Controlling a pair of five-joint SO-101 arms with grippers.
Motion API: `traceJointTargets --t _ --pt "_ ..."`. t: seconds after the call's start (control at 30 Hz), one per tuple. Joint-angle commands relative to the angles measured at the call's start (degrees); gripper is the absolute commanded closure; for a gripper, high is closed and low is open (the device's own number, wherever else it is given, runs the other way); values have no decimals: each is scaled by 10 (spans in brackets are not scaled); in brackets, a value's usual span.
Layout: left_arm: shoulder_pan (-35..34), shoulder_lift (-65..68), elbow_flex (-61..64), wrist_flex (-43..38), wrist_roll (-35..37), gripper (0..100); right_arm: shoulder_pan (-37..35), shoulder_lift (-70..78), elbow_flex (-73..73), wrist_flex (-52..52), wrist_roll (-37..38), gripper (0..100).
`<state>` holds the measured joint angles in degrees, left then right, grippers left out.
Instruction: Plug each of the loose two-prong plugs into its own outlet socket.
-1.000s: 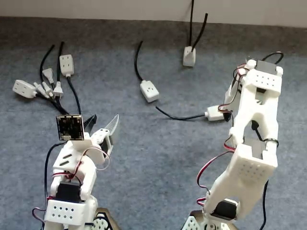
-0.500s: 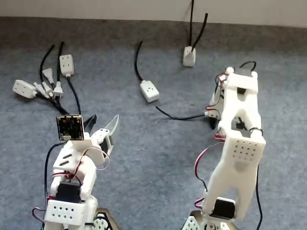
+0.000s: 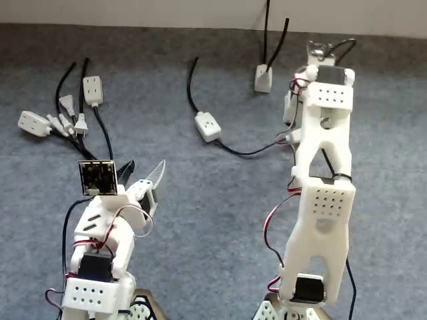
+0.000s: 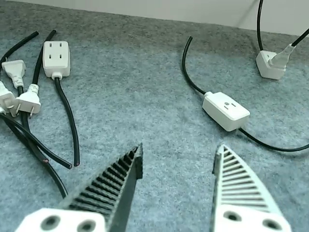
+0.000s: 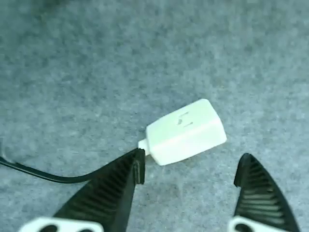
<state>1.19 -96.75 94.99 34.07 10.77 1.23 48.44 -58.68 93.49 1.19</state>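
The small white two-prong plugs [image 4: 28, 99] lie loose in a cluster at the far left of the grey carpeted bench [image 3: 220, 220]. None of them is seated or held. Just beside them is a white rectangular two-slot outlet socket [image 4: 56, 58]. A second white socket block [image 4: 226, 111] lies near the middle. A third white socket [image 4: 268, 65] at the back looks to have a plug in it already, though that is hard to tell.

A fourth white socket block on a thin black lead [image 5: 186, 130] lies on the bench directly under the right end effector [image 5: 193, 159]. Its serrated black fingers [image 5: 113, 191] stand wide apart on either side of the block, one tip close to the lead end. The left end effector [image 4: 178, 151] is also spread apart and holds nothing. It hovers short of the plugs, pointing between them and the middle socket.

As I judge it, the step in hand is the approach to a first grasp, with the right arm lined up on a socket and not a plug. Next it would need to drop and close across the block's short sides. The left arm would have to swing to a plug and take it by the body, so the prongs stay free.
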Motion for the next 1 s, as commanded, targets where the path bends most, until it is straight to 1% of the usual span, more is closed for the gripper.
traceJointTargets --t 0.0,0.13,0.2,0.27,0.37,0.53,0.6,0.73,0.8,0.97 --pt "10 -4 -3 -18 -2 752 -23 -15 -33 -18 5 699" --pt "10 -4 -3 -18 -2 752 -7 -21 -38 2 0 699" --pt "11 -4 -3 -18 -2 752 0 -21 -38 19 -21 699" --pt "11 -4 -3 -18 -2 752 9 -15 -38 29 -73 699" --pt "11 -4 -3 -18 -2 752 15 -15 -31 11 -167 699" --pt "11 -4 -3 -18 -2 752 6 19 -22 -21 -313 699" --pt "11 -4 -3 -18 -2 752 3 37 -22 -41 -352 699" --pt "11 -4 -3 -18 -2 752 2 69 -22 -70 -388 701" --pt "11 -4 -3 -18 -2 752 5 80 -22 -81 -393 740" --pt "11 -4 -3 -18 -2 752 13 93 -22 -90 -389 933"
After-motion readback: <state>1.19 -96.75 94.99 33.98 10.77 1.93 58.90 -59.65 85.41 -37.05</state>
